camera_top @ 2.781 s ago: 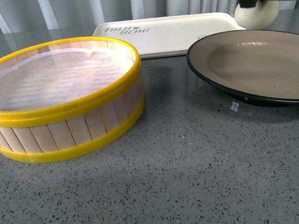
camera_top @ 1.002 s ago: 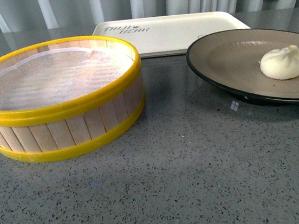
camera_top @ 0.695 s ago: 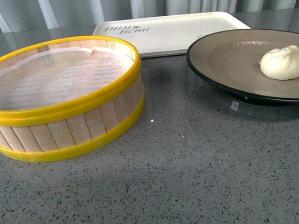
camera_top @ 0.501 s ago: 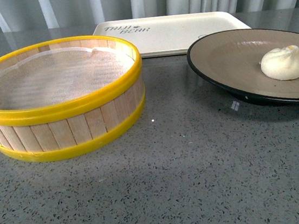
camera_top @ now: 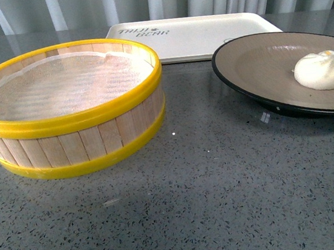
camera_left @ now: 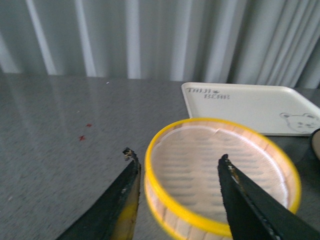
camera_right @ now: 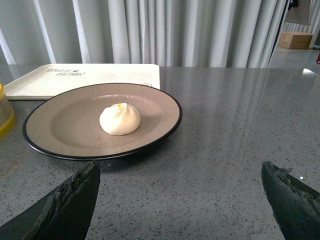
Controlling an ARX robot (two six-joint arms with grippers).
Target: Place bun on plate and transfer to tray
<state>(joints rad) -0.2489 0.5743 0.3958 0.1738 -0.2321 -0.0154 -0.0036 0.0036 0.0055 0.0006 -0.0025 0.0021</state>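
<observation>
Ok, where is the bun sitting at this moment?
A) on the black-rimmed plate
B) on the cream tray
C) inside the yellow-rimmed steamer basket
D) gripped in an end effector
A: the bun lies on the beige inside of the plate, with nothing gripping it; the tray lies behind the plate.

gap between steamer basket point(camera_top: 77, 142) and plate point(camera_top: 257, 65), tray point(camera_top: 205, 35) behind
</observation>
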